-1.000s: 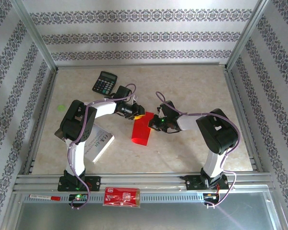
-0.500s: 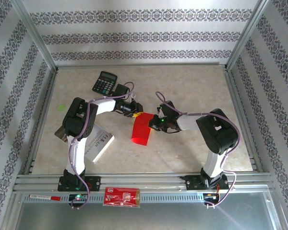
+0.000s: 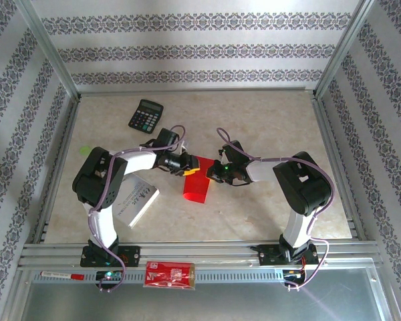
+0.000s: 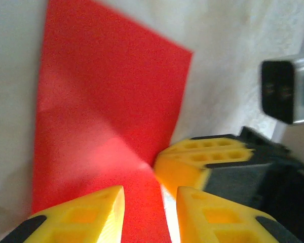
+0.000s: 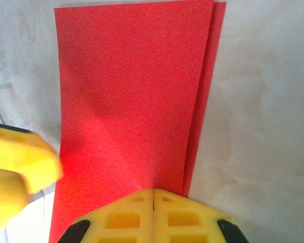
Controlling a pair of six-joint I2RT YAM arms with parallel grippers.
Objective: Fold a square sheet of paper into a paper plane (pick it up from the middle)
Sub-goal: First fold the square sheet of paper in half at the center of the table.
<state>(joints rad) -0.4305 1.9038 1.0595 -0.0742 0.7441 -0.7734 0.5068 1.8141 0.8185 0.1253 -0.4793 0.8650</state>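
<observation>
Two grippers mid-frame at sheet [image 3: 195,184]; left gripper [image 3: 187,166] just swung in, jaws spread; right gripper [image 3: 213,171] jaws pressed together; fold likely next.

The thin red paper sheet [image 3: 196,184], folded double, lies on the pale marbled tabletop [image 3: 267,120] between the two grippers, its near end bulging up in an uncreased loop. The left gripper [image 3: 189,167] stands over the sheet's far left corner with its fingers apart and the paper under the gap. The right gripper [image 3: 213,171] sits at the sheet's far right edge with its fingertips pressed together, just beside the left gripper's tips. Most of the sheet reaches nearward from both grippers. The black pocket calculator [image 3: 146,114] lies behind and left of the left gripper, well apart. The white printed booklet [image 3: 138,200] lies to that gripper's near left. The red printed rectangular packet [image 3: 169,274] lies on the front rail, well nearer than both grippers.
</observation>
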